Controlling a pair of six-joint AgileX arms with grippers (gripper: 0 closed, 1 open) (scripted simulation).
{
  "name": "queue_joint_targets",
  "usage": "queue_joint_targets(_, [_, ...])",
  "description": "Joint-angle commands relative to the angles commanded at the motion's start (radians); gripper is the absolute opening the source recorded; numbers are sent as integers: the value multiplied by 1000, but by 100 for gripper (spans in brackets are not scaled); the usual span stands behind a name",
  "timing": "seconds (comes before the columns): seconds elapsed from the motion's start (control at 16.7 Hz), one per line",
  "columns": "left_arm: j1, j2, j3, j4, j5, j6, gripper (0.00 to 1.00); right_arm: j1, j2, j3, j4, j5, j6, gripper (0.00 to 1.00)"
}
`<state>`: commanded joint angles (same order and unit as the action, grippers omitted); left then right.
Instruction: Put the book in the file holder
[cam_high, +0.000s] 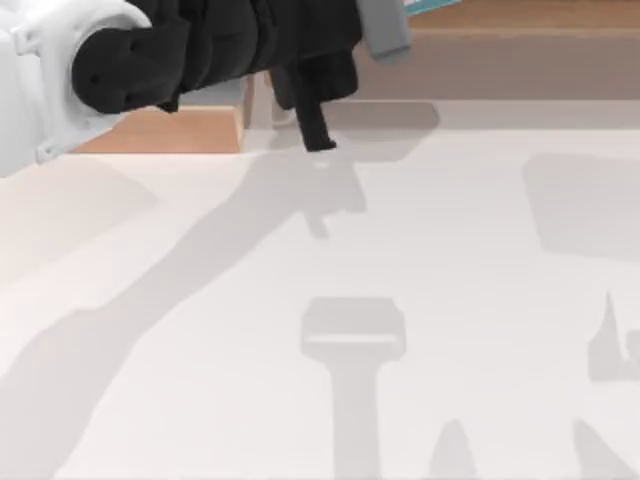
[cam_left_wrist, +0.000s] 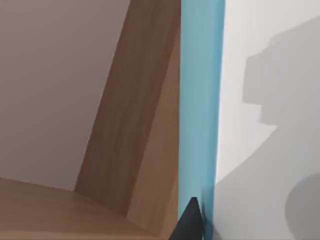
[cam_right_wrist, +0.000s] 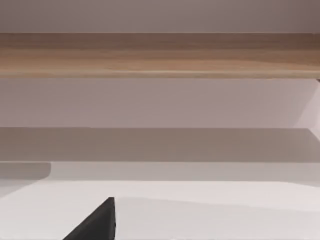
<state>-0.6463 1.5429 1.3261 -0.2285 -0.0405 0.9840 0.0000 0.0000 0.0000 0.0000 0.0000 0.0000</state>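
Left gripper (cam_high: 318, 125) is up at the tabletop's (cam_high: 400, 250) far edge, jaws clamped on the book (cam_left_wrist: 200, 100), right next to the brown wooden shelf (cam_left_wrist: 145, 125). Book's teal edge pokes out at the top, beside the gripper. Can't tell what the right gripper's (cam_right_wrist: 95, 222) jaws are doing.

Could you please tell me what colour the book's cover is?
Teal-blue; the book shows best in the left wrist view.
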Motion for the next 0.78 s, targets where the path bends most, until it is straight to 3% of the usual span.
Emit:
queue_joint_targets(0.42, [186, -337, -331, 44, 245, 129, 0, 0, 0, 0, 0, 0, 0, 100])
queue_joint_targets(0.6, [262, -368, -423, 137, 282, 172, 0, 0, 0, 0, 0, 0, 0, 100])
queue_joint_targets(0.78, [338, -317, -497, 260, 262, 212, 0, 0, 0, 0, 0, 0, 0, 100])
